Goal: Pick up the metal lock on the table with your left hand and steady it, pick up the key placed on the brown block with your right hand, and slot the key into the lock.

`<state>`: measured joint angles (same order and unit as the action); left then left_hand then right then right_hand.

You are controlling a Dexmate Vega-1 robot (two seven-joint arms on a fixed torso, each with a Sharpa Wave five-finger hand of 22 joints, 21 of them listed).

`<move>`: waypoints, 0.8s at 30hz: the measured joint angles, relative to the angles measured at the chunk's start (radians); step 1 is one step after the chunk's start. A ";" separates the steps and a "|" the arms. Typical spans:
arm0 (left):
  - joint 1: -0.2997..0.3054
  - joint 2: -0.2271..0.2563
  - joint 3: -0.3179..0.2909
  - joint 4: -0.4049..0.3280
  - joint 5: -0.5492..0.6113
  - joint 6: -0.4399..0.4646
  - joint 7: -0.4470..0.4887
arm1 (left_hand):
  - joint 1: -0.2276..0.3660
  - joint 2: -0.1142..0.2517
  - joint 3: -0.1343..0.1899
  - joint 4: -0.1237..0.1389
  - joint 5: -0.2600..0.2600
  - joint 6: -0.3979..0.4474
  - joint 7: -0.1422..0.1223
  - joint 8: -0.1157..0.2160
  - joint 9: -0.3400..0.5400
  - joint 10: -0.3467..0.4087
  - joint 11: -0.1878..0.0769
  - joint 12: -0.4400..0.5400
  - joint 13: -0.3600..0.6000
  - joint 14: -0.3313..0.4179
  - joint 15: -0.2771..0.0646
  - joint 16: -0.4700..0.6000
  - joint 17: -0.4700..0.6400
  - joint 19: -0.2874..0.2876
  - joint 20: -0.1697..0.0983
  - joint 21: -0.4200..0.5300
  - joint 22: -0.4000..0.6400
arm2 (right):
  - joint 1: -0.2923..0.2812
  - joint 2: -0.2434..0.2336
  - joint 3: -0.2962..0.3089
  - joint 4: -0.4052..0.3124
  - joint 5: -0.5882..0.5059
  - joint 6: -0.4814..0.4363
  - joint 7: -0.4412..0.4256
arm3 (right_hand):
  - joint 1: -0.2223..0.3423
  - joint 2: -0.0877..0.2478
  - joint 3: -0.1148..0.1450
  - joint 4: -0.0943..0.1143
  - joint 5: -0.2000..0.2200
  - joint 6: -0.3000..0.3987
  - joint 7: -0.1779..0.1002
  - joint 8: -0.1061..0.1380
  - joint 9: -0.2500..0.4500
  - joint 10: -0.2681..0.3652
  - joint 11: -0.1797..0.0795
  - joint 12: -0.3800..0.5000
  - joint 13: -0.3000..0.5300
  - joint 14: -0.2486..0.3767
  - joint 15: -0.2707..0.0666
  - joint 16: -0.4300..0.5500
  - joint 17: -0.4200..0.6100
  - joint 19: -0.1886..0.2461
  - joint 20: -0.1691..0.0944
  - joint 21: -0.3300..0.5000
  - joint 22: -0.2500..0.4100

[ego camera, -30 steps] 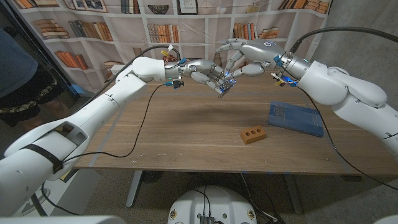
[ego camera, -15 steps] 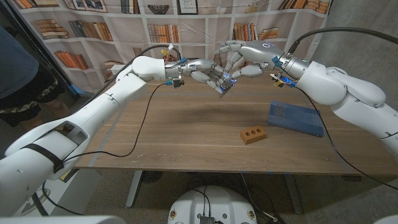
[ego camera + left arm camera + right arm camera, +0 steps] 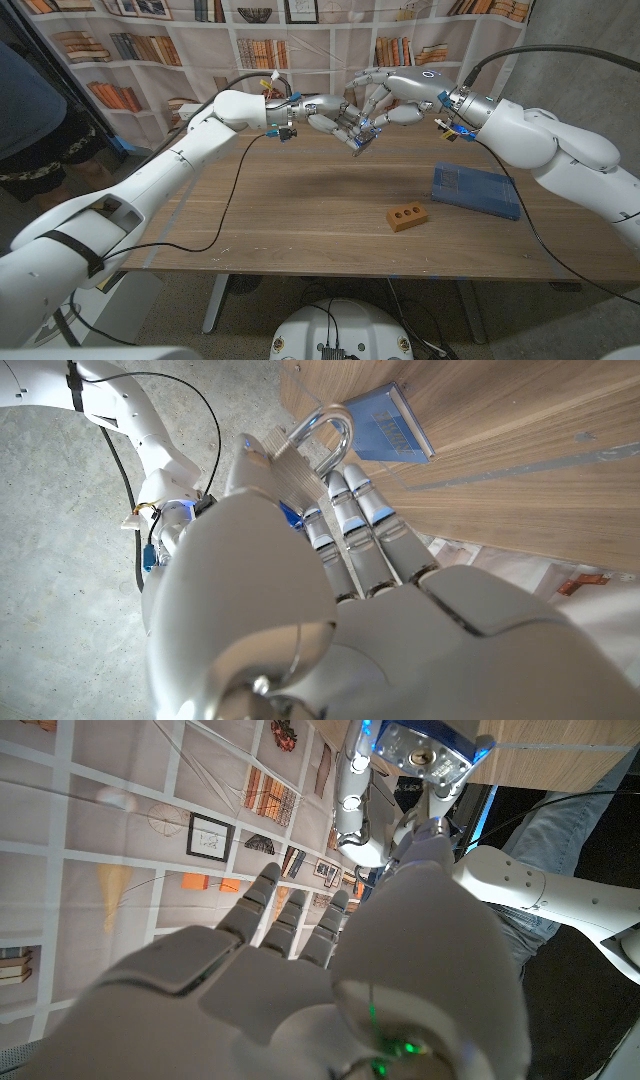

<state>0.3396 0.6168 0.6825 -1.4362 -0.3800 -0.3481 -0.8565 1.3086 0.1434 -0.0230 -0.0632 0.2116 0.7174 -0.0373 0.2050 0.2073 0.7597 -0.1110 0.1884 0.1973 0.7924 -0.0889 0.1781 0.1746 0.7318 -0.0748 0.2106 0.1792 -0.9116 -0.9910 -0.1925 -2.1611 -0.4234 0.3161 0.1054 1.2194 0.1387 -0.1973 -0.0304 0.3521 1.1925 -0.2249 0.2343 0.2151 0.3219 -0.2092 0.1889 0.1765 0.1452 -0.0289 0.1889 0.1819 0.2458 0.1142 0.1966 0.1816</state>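
Both arms are reaching out over the far half of the table (image 3: 300,215), well beyond the brown block (image 3: 407,217), and the two hands are meeting in the air above the wood. The left hand (image 3: 325,112) is stretching in from the left with its fingers (image 3: 350,520) wrapped around the metal lock (image 3: 360,139), holding it raised off the table; in the left wrist view the lock's silver shackle (image 3: 325,435) is standing out past the fingertips. The right hand (image 3: 395,92) is coming in from the opposite side, palm arched downward, its fingers curling onto the lock from above and touching the left hand's fingertips. Whether the right hand is pinching the key cannot be told, as the key itself is too small or hidden to make out. In the right wrist view the lock's blue-edged end face (image 3: 425,750) is showing just past the right hand's fingers. A blue flat box (image 3: 476,190) is lying just beyond the brown block, to its right.
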 measured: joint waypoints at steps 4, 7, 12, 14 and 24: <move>0.000 -0.002 0.001 0.002 -0.003 0.000 -0.002 | 0.000 0.000 0.000 0.000 0.000 0.000 0.000 0.000 0.000 0.000 0.000 0.000 0.000 -0.002 0.002 0.000 0.000 0.000 0.000 0.000 0.000 | -0.002 -0.003 0.000 0.000 0.002 -0.005 0.003 | 0.000 0.000 0.000 0.000 0.000 0.000 0.000 0.000 0.001 0.000 0.000 0.000 0.000 0.005 -0.005 0.000 0.000 0.000 0.000 0.000 0.000; 0.000 -0.003 0.001 0.005 -0.004 0.000 -0.004 | 0.000 0.000 0.000 0.000 0.000 -0.003 0.000 0.000 0.000 0.000 0.000 0.000 0.000 -0.002 0.002 0.000 0.000 0.000 0.000 0.000 0.000 | -0.002 -0.005 -0.001 -0.001 0.005 -0.008 0.006 | 0.000 0.000 -0.003 0.003 0.000 -0.002 0.001 0.000 0.002 0.000 0.000 0.000 0.000 0.005 -0.005 0.000 0.000 0.000 0.000 0.000 0.000; 0.000 -0.005 0.001 0.009 -0.007 0.000 -0.006 | 0.000 0.000 0.000 0.000 0.000 -0.003 0.000 0.000 0.000 0.000 0.000 0.000 0.000 -0.002 0.002 0.000 0.000 0.000 0.000 0.000 0.000 | 0.000 -0.007 -0.004 -0.001 0.008 -0.013 0.011 | 0.000 0.000 -0.004 0.004 0.000 -0.002 0.001 0.000 0.002 0.000 0.000 0.004 0.000 0.005 -0.005 0.000 0.000 0.004 -0.004 0.000 0.000; 0.000 -0.005 0.001 0.010 -0.008 0.000 -0.006 | 0.000 0.000 0.000 0.000 0.000 -0.003 0.000 0.000 0.000 0.000 0.000 0.000 0.000 -0.003 0.000 0.000 0.000 0.000 0.000 0.000 0.000 | 0.002 -0.008 -0.005 -0.001 0.009 -0.015 0.012 | 0.000 0.000 -0.004 0.004 0.000 -0.002 0.001 0.000 0.002 0.004 -0.004 0.004 0.000 0.008 -0.008 0.000 0.000 0.004 -0.004 0.000 0.000; -0.003 -0.007 0.002 0.017 -0.010 0.000 -0.011 | 0.000 0.000 0.000 0.000 0.000 -0.003 0.000 0.000 -0.001 0.000 0.000 0.000 0.000 -0.003 0.000 0.000 0.000 0.000 0.000 0.000 0.000 | 0.004 -0.012 -0.007 -0.001 0.014 -0.023 0.016 | 0.000 0.000 -0.007 0.007 0.000 -0.005 -0.002 0.000 0.006 0.004 -0.004 0.004 0.000 0.014 -0.007 0.000 0.000 0.013 -0.005 0.000 0.000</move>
<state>0.3369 0.6099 0.6848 -1.4193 -0.3903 -0.3486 -0.8679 1.3088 0.1433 -0.0232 -0.0634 0.2115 0.7143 -0.0369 0.2047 0.2066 0.7597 -0.1109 0.1883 0.1972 0.7890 -0.0889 0.1781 0.1745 0.7318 -0.0748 0.2106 0.1792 -0.9075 -1.0025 -0.1999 -2.1618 -0.4094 0.2930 0.1216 1.2194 0.1387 -0.2042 -0.0234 0.3521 1.1871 -0.2269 0.2341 0.2214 0.3256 -0.2129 0.1926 0.1765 0.1596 -0.0360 0.1889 0.1820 0.2587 0.1088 0.1966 0.1817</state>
